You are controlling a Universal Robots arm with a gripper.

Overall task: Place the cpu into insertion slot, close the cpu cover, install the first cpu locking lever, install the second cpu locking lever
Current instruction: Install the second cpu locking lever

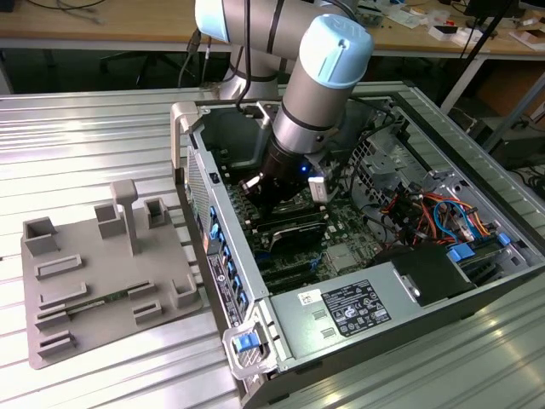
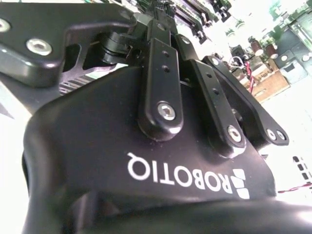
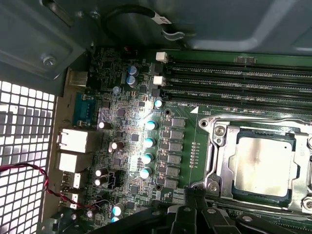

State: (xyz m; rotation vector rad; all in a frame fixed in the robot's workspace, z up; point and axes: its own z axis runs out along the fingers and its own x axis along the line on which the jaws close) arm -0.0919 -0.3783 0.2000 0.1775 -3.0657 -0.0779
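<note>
One chip (image 3: pixel 263 166) lies seated in its socket (image 3: pixel 222 168) just beside the claw (image 3: pixel 195 212), under the metal frame (image 3: pixel 302 161); the claw is shut on nothing.

A robotics lab is showing: an opened computer case (image 1: pixel 358 256) is lying on a ribbed metal table (image 1: pixel 85 145), cluttered workbenches (image 1: pixel 111 21) standing behind.

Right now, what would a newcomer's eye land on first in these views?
The grey arm with its pale blue cap, plunging into the open computer case in the exterior view. Next, in the first wrist view, the silver-faced cpu seated in the insertion slot under the cpu cover. Beside them lie long black memory slots.
</note>
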